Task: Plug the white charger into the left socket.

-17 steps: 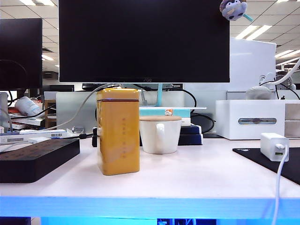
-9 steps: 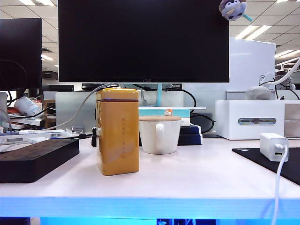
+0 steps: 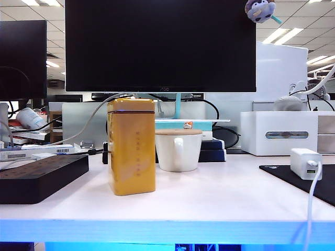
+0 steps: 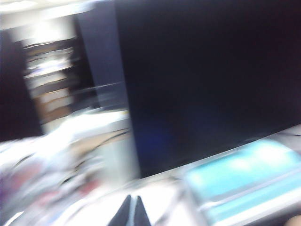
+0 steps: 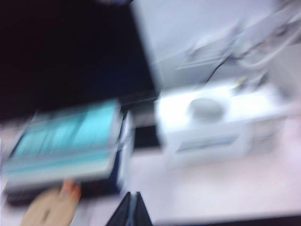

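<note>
- The black power strip lay at the left edge of the table; the left socket was on its top face, which the exterior view did not show clearly enough to single out.
- The left gripper appeared only as dark fingertips in its blurred wrist view, jaws pressed together and holding nothing; it faced the black monitor and was not in the exterior view.
- Near the table's middle stood a yellow box and, just beside it, a white mug, both between the strip and the charger.
- The right gripper likewise showed closed, empty tips in a blurred wrist view, looking toward the white box with a slot; it too was absent from the exterior view.
- The white charger stood upright on the black mat at the far right, its thin cable hanging over the table edge, well apart from the strip.
- Judged from this, the task sat at its opening step: nothing grasped. The next move called for the right gripper to open, descend on the charger and close across its body, then carry it past the box and mug to the strip.
</note>
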